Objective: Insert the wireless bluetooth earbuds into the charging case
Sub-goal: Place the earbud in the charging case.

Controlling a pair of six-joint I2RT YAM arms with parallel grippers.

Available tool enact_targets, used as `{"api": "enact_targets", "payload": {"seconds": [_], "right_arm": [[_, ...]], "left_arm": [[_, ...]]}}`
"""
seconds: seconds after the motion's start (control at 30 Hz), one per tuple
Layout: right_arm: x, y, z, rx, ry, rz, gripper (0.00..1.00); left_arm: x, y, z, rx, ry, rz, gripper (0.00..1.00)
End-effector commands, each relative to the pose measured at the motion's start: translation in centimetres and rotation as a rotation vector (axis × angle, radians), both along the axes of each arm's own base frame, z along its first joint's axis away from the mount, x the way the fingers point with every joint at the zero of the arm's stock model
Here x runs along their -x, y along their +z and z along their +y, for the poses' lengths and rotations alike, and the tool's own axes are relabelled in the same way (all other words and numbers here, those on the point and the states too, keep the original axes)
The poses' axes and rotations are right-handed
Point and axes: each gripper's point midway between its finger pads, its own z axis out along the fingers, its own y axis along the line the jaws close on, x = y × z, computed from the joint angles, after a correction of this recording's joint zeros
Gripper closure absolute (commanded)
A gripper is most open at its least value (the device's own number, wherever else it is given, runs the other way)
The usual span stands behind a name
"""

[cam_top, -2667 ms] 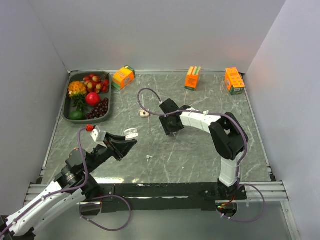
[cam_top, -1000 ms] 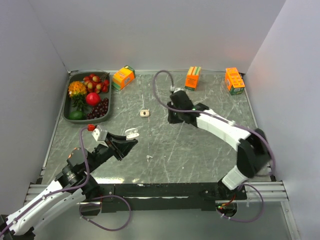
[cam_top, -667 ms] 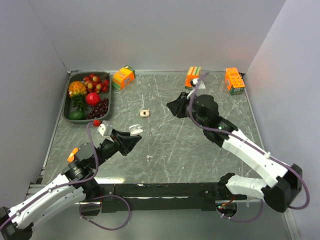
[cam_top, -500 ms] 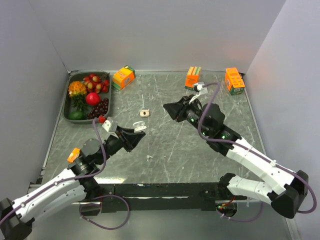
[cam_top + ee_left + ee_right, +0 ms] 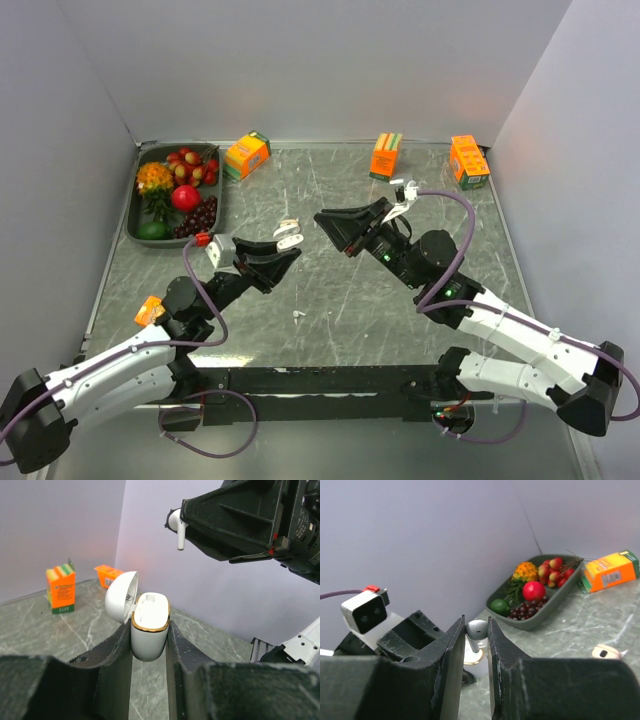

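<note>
My left gripper (image 5: 283, 252) is shut on a white gold-rimmed charging case (image 5: 149, 639) with its lid (image 5: 121, 601) open, held upright above the table. My right gripper (image 5: 476, 623) is shut on a white earbud (image 5: 477, 629), stem down, just above and close to the open case (image 5: 480, 661). The left wrist view shows this earbud (image 5: 176, 524) at the right gripper's tip, up and to the right of the case. A second tiny white earbud (image 5: 298, 315) lies on the table near the front. A small tan rounded case (image 5: 606, 652) lies on the table behind.
A dark tray (image 5: 143, 222) of fruit stands at the far left. Three orange cartons (image 5: 247, 155) (image 5: 386, 156) (image 5: 468, 161) stand along the back edge. White walls enclose the left, back and right sides.
My right arm has risen from the table and turned its gripper level with the earbud. My left arm has risen and moved forward with the open case. The two grippers now nearly meet.
</note>
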Motion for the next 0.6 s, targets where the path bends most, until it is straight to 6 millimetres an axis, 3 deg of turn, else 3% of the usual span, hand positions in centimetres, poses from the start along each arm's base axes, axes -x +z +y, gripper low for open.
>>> {"api": "enact_targets", "payload": {"seconds": [0.0,0.57], "right_arm": [[1.6,2.4,0.4,-0.048,0.034,-0.1,1.0],[3.0,1.3,3.4,-0.032,0.108,-0.093,1.0]], "left_arm": [[1.6,2.5,-0.6,0.042,-0.07,-0.141,0.99],[1.6,2.2,-1.5,0.031,-0.097,-0.12,0.99]]}}
